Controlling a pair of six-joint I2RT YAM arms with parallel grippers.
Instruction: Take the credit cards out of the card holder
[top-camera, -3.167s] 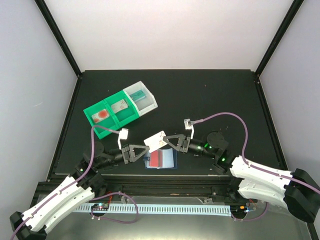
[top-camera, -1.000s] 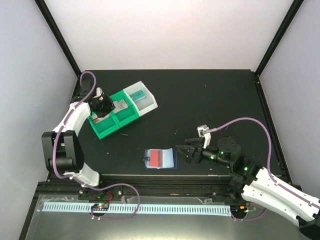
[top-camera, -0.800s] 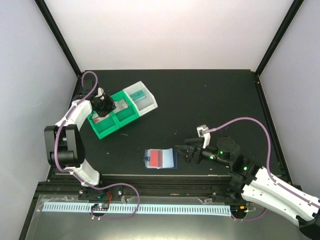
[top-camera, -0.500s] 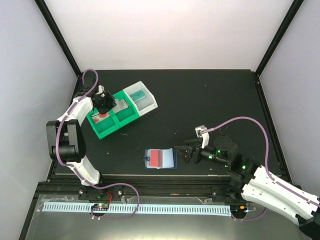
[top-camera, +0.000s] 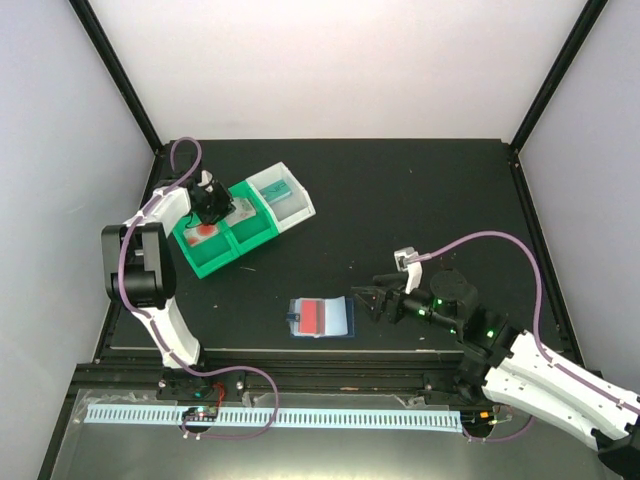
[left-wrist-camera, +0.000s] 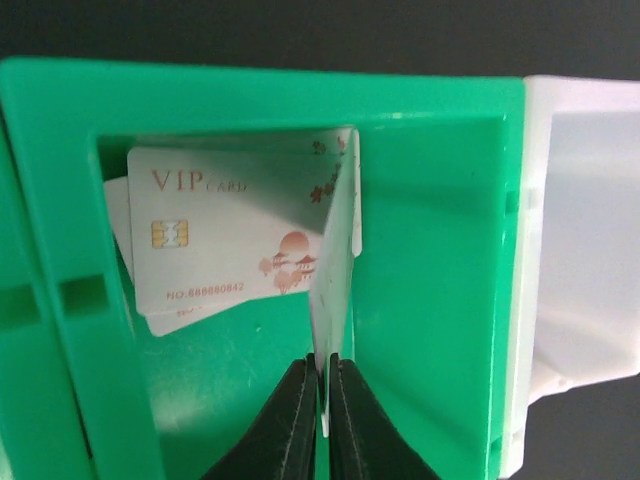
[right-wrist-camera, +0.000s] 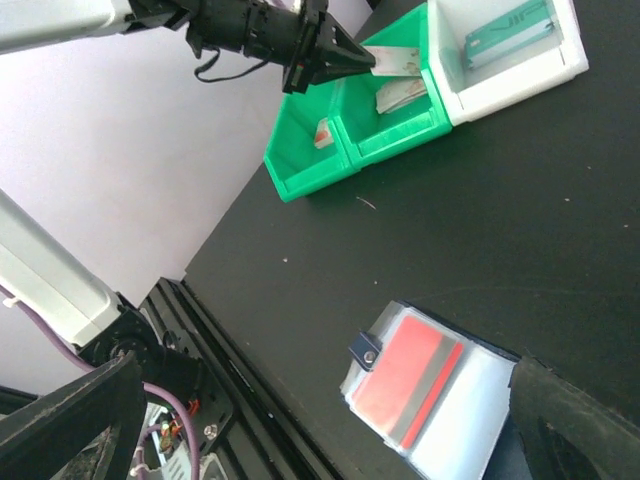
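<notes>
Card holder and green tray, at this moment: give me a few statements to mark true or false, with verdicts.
1. The left gripper pinches a card edge-on over the green tray. True.
2. The card holder is empty. False: a red card shows inside it.
3. The right gripper is clamped on the card holder. False: its jaws stand open beside the holder's right edge, holding nothing.
4. A VIP card lies flat in the green compartment next to the white end bin. True.
5. The white end bin holds nothing. False: a teal item lies in it.
</notes>
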